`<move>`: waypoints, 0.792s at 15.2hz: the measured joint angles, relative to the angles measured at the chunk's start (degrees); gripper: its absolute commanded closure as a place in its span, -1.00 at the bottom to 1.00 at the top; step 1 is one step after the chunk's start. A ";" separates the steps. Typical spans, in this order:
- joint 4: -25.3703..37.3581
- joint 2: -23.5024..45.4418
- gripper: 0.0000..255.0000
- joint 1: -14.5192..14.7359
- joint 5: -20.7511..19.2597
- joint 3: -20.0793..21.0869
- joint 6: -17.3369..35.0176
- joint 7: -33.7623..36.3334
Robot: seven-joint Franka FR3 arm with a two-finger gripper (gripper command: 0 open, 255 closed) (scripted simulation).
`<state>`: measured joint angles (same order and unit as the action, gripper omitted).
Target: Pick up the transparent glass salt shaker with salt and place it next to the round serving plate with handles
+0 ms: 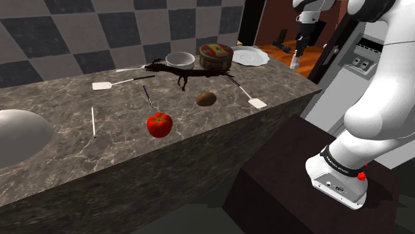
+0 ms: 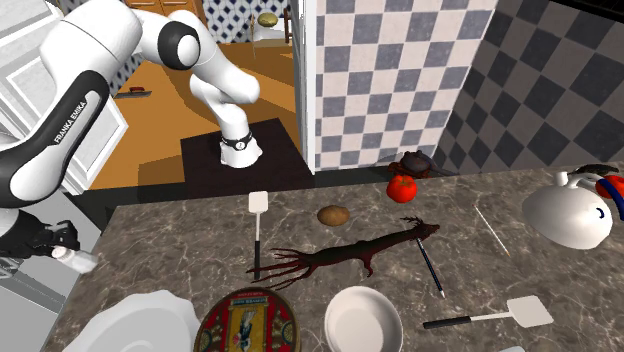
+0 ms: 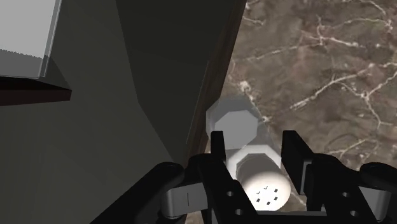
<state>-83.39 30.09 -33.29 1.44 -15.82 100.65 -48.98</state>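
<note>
- While the gripper point(image 1: 296, 57) hangs at the upper right of the shoulder view, over the far end of the marble counter point(image 1: 80, 159), its two black fingers point(image 3: 218, 153) stand a narrow way apart. They press on either side of the salt shaker point(image 3: 233, 119), just below its perforated cap. I judge it clasped, not merely flanked.
- The shaker has a clear, faceted body and a pale cap. Its long axis runs straight along the fingers, cap toward the hand and base pointing away, so it stands upright.
- Seen from the wrist, its base lies over the line where the marble meets the dark drop beside the counter. I cannot tell whether it rests on the stone or hangs clear of it.
- The white serving plate point(image 1: 250, 57) lies just left of the gripper in the shoulder view, near but apart. A round tin point(image 1: 215, 55) sits at its left rim.
- The coming move looks like a short carry toward frame left, shaker upright, down onto the bare strip between the plate's right rim and the counter's end. That strip is narrow and the edge is close.
</note>
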 measured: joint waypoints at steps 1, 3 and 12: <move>-0.26 0.10 1.00 0.01 0.02 0.02 0.35 0.03; -0.57 0.12 1.00 0.07 0.04 0.04 0.69 0.10; -0.71 0.11 -1.00 0.09 0.04 0.05 0.85 0.13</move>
<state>-84.11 30.20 -33.19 1.48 -15.76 101.49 -48.84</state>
